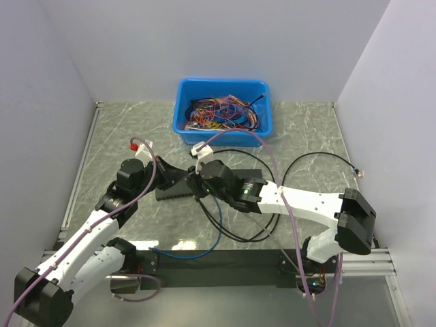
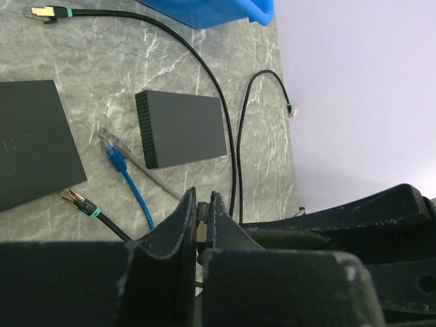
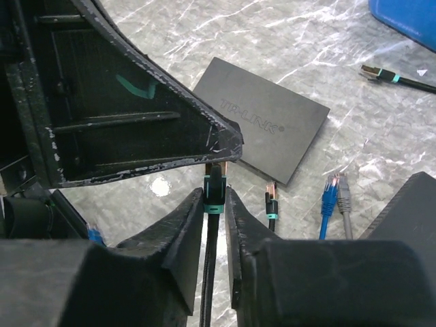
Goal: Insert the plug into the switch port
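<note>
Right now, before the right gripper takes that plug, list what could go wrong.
The left gripper pinches only the tip of the plug while the right gripper flanks its boot: a mistimed release could drop or twist it. The blue cable and spare plug lying nearby could snag.

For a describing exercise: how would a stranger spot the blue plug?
Left wrist view: below the blue bin lies a grey box with a perforated side. Left of it, beside a grey plug, lies the blue plug, the only blue one.
</note>
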### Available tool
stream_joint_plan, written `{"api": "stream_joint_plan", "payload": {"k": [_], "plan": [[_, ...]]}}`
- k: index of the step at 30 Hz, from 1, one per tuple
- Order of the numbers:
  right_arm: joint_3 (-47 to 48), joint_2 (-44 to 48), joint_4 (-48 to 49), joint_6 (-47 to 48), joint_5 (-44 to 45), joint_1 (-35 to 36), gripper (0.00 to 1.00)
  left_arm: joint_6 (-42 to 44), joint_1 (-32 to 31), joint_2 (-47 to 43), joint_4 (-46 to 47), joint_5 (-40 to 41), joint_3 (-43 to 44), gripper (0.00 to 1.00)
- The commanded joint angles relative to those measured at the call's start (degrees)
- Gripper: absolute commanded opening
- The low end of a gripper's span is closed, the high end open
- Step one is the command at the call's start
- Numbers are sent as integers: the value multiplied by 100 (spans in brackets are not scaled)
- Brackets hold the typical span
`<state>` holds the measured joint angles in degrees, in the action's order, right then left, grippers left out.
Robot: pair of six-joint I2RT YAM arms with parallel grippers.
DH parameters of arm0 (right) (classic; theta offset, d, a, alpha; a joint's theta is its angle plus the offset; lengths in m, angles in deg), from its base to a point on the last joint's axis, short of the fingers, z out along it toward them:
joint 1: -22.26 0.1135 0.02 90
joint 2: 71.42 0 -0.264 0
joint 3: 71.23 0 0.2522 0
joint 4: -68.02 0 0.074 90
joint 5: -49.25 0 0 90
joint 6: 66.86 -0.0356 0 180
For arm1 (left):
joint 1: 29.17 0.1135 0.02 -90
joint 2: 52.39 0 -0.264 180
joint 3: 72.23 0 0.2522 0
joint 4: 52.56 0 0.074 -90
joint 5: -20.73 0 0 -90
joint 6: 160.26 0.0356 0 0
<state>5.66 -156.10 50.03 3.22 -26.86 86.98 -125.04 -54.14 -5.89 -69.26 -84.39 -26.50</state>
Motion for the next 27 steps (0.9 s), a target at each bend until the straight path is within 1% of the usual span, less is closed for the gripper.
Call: {"api": "stream_joint_plan", "payload": {"k": [1,4,5,7,9,11,12,13,15,16,18,19,22,25,27], "plan": [[261,-13,115,6,131,13,24,-6,-25,-80,145,-18,205,1],[234,5,142,6,140,13,17,-6,-25,-89,188,-27,187,0],[226,5,142,-3,140,13,13,-15,-25,-97,206,-35,170,1],[208,13,159,-3,114,-4,9,-15,-25,-115,241,-53,152,1],[191,22,177,6,96,13,3,-32,-25,-132,250,-36,135,1],[156,48,212,-3,88,13,0,-24,-25,-132,241,-18,117,13],[147,49,229,-3,96,5,0,-6,-25,-141,215,17,126,20],[120,49,238,-3,96,13,0,11,-25,-133,189,113,126,31],[120,40,221,-3,96,13,0,64,-25,-132,83,210,126,42],[120,22,186,23,114,13,0,82,-25,-115,48,324,134,52],[77,13,177,24,131,13,0,117,-25,-89,-92,430,134,59],[-2,31,177,15,166,13,0,135,-25,-71,-136,483,134,64],[-160,49,133,-73,359,-22,0,161,-17,-18,-382,929,152,71],[-222,-30,2,-248,457,-205,0,170,-17,78,-654,1343,152,75],[-222,-109,-60,-398,396,-355,0,161,-17,157,-769,1703,143,77]]}}
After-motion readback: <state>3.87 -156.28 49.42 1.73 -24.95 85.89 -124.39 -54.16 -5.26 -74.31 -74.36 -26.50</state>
